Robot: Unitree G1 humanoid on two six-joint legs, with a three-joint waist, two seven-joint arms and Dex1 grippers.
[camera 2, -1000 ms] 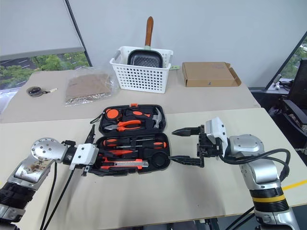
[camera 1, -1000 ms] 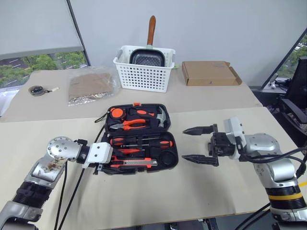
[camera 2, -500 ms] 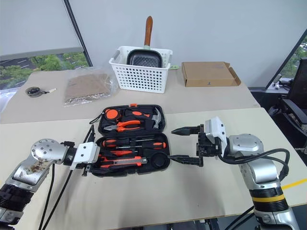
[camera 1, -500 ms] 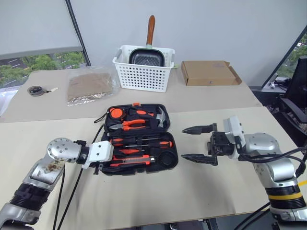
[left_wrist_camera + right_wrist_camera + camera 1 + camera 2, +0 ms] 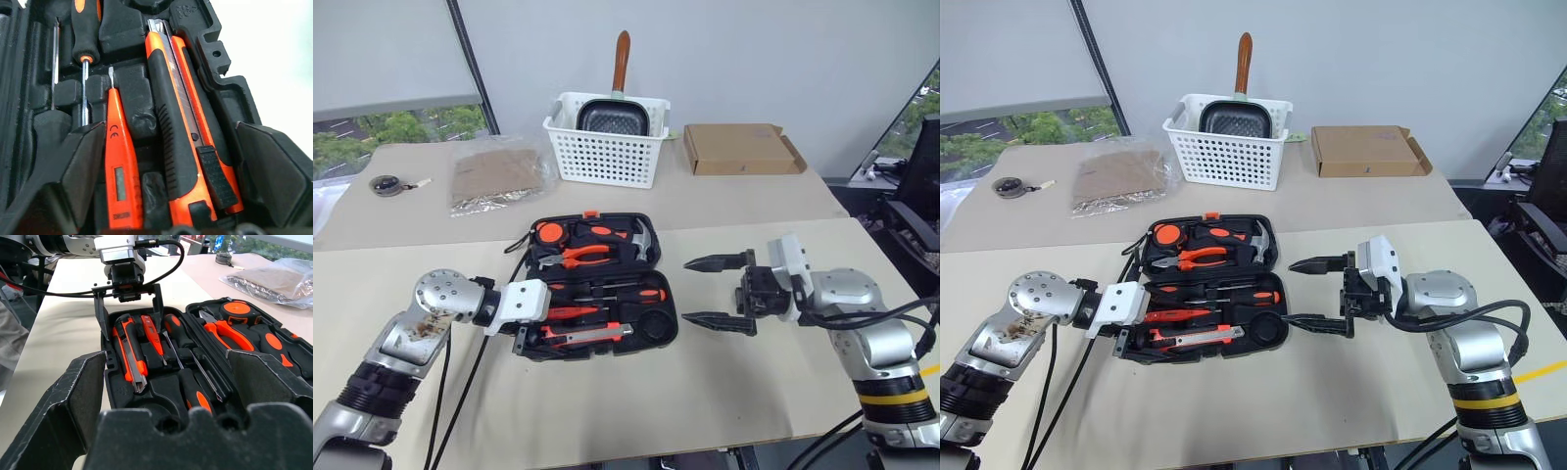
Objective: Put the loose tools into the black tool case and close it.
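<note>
The black tool case lies open at the table's middle. Its near half holds two screwdrivers, the orange tester pen and the utility knife, each in a recess. Pliers and a hammer lie in the far half. My left gripper is open at the near half's left end, its fingers straddling the ends of the knife and pen without gripping them. My right gripper hangs open and empty just right of the case. A small grey tape roll lies on the back table's left.
At the back stand a white basket with a pan in it, a cardboard box and a clear bag of brown material. Black cables trail from my left arm toward the front edge.
My left gripper's fingers have spread open around the knife's end, and the hand has rolled slightly at the case's left end. The right arm has not moved.
</note>
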